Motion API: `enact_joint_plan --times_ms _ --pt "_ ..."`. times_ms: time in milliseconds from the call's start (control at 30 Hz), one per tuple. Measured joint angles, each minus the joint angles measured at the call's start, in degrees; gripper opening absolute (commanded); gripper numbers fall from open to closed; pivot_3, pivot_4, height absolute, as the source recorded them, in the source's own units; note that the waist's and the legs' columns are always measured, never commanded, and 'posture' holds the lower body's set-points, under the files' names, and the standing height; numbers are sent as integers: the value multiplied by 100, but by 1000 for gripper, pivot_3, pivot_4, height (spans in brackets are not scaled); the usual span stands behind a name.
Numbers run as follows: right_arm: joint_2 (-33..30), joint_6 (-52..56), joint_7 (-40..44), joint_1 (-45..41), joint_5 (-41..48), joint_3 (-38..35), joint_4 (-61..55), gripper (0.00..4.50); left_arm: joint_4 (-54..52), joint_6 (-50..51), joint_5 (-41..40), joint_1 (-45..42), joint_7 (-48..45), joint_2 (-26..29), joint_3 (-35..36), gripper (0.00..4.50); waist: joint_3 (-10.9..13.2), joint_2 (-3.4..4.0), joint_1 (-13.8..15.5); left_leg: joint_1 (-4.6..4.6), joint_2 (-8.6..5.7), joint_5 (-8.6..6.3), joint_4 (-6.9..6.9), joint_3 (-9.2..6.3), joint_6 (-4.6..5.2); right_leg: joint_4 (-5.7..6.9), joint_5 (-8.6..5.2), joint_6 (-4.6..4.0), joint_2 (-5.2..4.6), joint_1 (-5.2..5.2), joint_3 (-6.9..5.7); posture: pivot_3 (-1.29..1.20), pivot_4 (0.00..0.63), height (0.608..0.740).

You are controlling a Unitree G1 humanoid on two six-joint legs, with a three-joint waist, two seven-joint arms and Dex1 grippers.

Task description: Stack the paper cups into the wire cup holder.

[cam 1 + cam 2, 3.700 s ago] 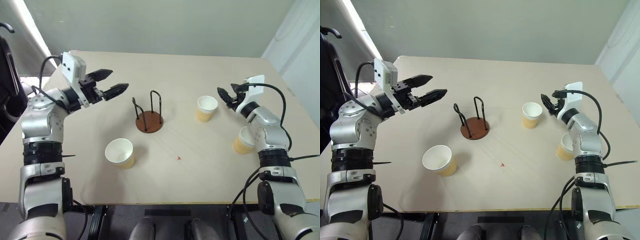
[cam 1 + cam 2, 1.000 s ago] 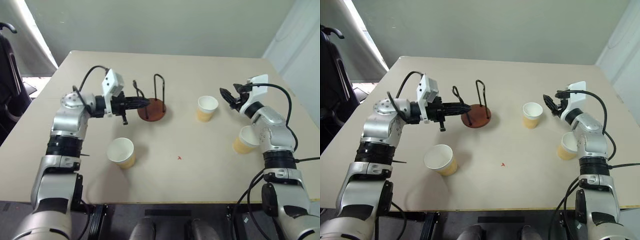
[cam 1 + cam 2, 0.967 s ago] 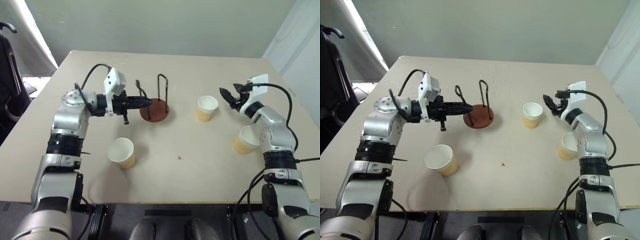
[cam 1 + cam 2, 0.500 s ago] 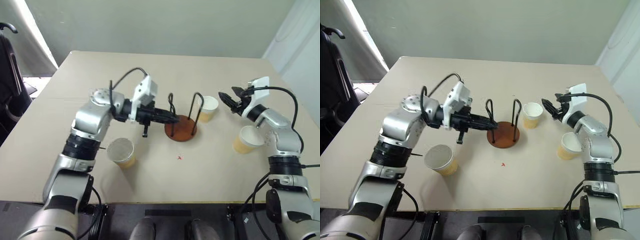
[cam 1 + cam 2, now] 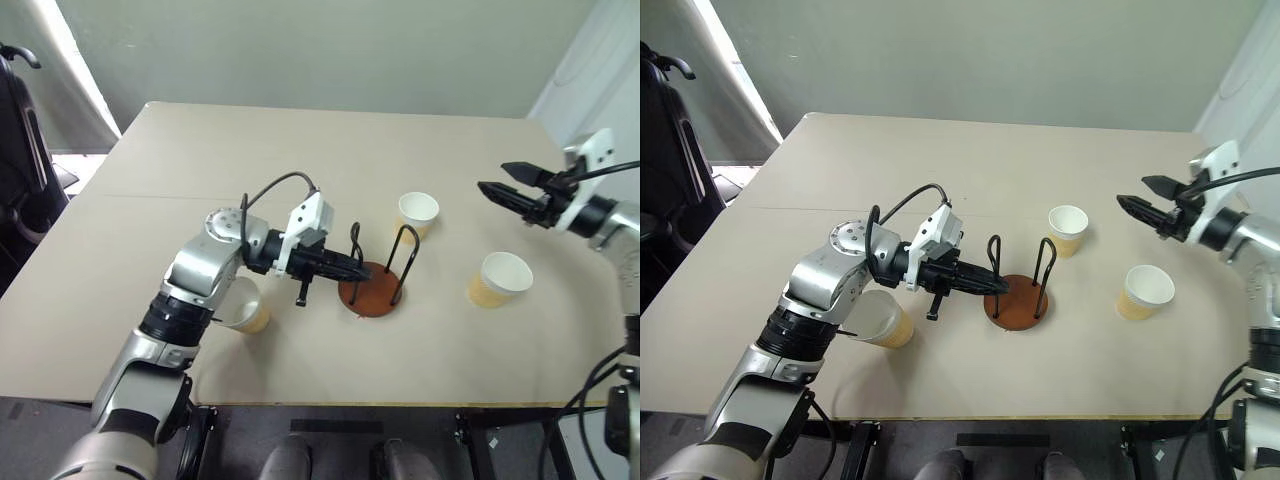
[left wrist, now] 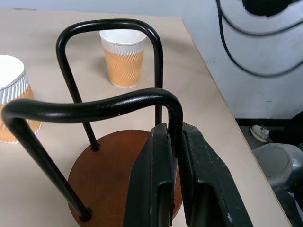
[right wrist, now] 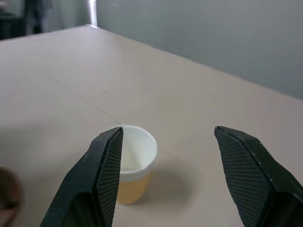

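At the left of the beige worktop we find one paper cup standing upright near the front edge, partly hidden by our left arm. Just to its right, the left pincer reaches across toward the right and is clamped tight on the nearer wire loop of the wire cup holder. In the left wrist view both black fingers press against the loop's upright where it bends down to the reddish-brown disc base. The holder stands upright on the worktop near the middle, toward the front, with no cup in it. Behind it and slightly to the right stands a second cup, upright and close to the far loop but apart from it. Farther right, a third cup stands upright by itself. Above the worktop's right side, the right pincer hangs in the air, fingers spread apart and holding nothing, pointing toward the second cup.
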Motion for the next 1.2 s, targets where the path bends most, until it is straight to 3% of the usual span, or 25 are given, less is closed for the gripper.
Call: enact_joint_plan --times_ms 267,500,1200 --pt "-871 702 1080 512 554 22 -704 3092 214 -209 106 -9 -50 -126 -52 30 0 0 12 10 -1 -1 6 0 2 -2 0 3 3 16 0 0 150 740" --pt "-1122 953 1412 629 672 35 -985 3092 283 -359 142 -8 -331 -204 -251 30 0 0 5 19 -1 -1 6 3 3 -2 -1 5 7 18 -1 0 150 740" --pt "-1105 1322 1421 882 888 202 -1434 3092 374 -890 525 -5 -659 30 -441 30 0 0 2 30 -1 -5 11 5 9 0 -3 9 9 26 -7 0 150 740"
